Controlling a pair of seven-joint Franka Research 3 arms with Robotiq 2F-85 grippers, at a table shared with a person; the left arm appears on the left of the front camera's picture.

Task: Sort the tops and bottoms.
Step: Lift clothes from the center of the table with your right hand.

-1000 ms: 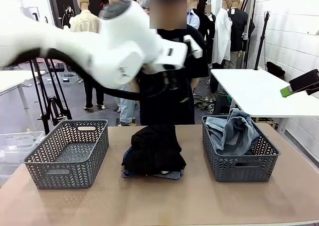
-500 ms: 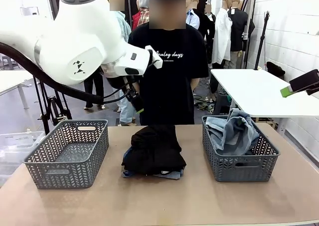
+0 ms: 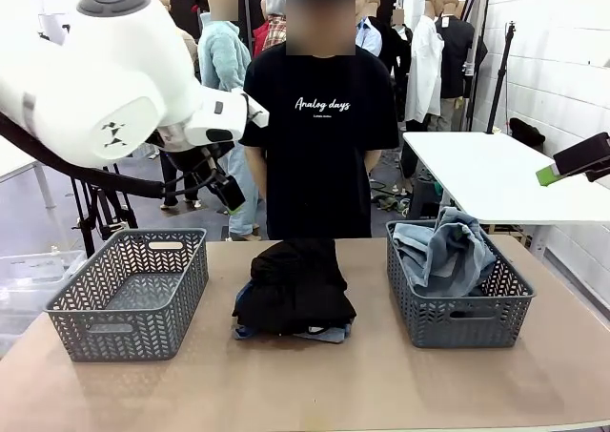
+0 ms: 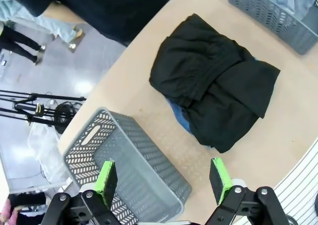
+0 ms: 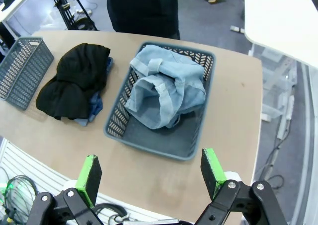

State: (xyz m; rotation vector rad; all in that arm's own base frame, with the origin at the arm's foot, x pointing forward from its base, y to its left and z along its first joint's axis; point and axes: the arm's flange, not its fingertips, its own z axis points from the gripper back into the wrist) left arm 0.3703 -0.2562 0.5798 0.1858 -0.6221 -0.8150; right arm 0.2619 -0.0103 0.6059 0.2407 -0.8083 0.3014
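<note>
A bulky black top (image 3: 294, 281) lies folded at the table's middle, and blue denim bottoms (image 3: 329, 334) peek out from under it. More light denim bottoms (image 3: 446, 253) are heaped in the right grey basket (image 3: 457, 322). My left gripper (image 3: 227, 192) hangs open and empty high over the left basket (image 3: 133, 294). From its wrist I look down on the black top (image 4: 213, 88), the denim edge (image 4: 180, 116) and the basket (image 4: 126, 165) between open fingers (image 4: 106, 178). My right gripper (image 5: 151, 173) is open and empty high up to the right of the basket of denim (image 5: 166, 93); it also shows at the far right (image 3: 577, 160).
A person in a printed black T-shirt (image 3: 322, 127) stands at the table's far edge behind the pile. The left basket holds nothing. A white side table (image 3: 496, 174) stands beyond the right basket. Bare tabletop (image 3: 315, 384) runs along the front.
My left arm has swung from in front of the person to the left and now hangs over the left basket. The clothes and my right gripper have not moved.
</note>
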